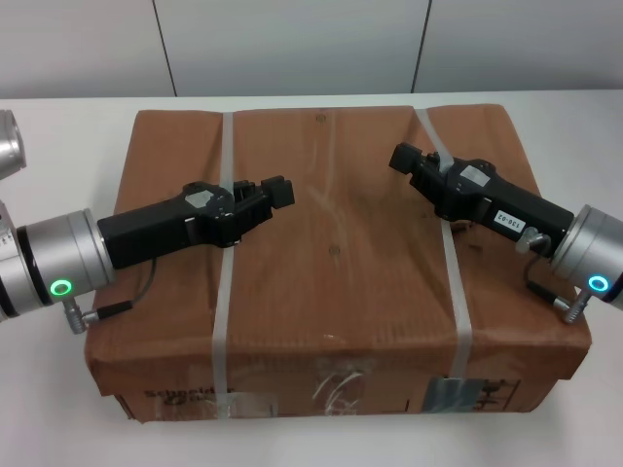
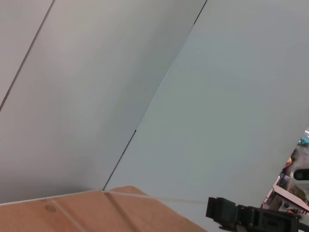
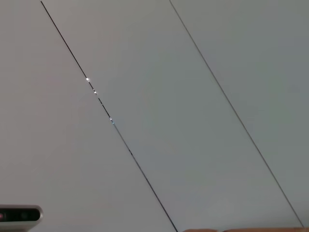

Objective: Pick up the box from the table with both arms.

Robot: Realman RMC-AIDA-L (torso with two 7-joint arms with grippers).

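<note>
The large brown cardboard box lies flat on the white table, with two whitish straps across it and labels on its near side. My left gripper is over the box top by the left strap and points to the middle. My right gripper is over the top by the right strap and points inward. Each holds its strap. The left wrist view shows the box top and the right gripper farther off.
A grey panelled wall stands behind the table. White table shows at the left and the right of the box. The right wrist view shows mostly wall.
</note>
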